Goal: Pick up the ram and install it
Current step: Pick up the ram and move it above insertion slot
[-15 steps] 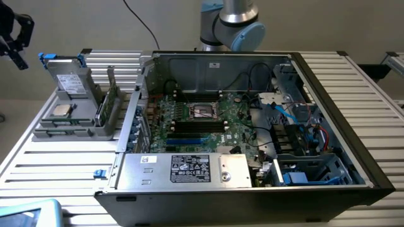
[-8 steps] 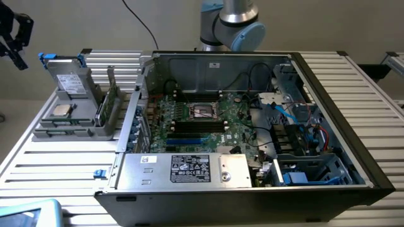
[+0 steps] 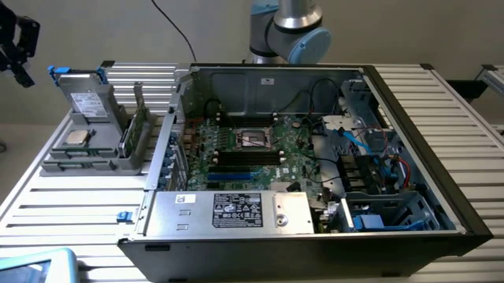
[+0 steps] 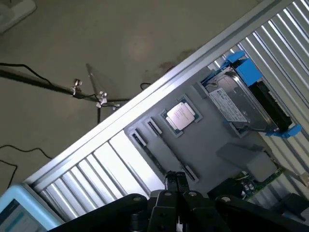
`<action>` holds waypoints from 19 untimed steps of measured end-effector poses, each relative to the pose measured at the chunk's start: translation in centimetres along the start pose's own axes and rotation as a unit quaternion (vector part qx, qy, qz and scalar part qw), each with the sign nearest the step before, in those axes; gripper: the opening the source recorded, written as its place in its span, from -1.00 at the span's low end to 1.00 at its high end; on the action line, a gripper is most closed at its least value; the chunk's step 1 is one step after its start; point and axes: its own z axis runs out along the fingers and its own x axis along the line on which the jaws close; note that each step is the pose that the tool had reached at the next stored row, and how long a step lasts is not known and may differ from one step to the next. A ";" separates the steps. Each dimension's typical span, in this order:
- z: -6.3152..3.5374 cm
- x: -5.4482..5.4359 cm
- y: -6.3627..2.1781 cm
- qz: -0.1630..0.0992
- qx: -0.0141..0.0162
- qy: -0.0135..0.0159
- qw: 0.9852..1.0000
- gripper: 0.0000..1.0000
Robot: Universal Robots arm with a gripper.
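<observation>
Grey parts tray (image 4: 212,140) beneath your claw (image 4: 176,181), fingertips together, holding nothing, wrist view adds processor (image 4: 181,116) ahead, exterior view gives you ram (image 3: 134,134) upright, well apart, claw half cut off there.

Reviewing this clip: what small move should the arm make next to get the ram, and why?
Probably shift the gripper across and down toward the ram. The ram stands on edge in the grey tray beside the open computer case. The gripper hangs above the tray nearer the ram than the processor chip, carrying nothing visible, but it is not yet down at the ram.
</observation>
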 end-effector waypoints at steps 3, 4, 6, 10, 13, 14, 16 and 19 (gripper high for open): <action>0.02 0.0 0.00 -0.027 -0.001 0.002 1.000 -0.78; 0.02 0.0 0.00 -0.036 -0.001 0.002 0.999 -0.78; 0.03 0.0 -0.01 -0.054 -0.002 0.003 0.999 -0.78; 0.04 0.0 -0.01 -0.091 -0.002 0.005 0.996 -0.78; 0.05 0.0 -0.01 -0.118 -0.003 0.007 0.993 -0.78; 0.05 0.0 0.00 -0.127 -0.002 0.007 0.992 -0.78; 0.05 0.0 -0.01 -0.145 -0.002 0.008 0.989 -0.78; 0.06 0.0 -0.01 -0.172 -0.002 0.009 0.985 -0.78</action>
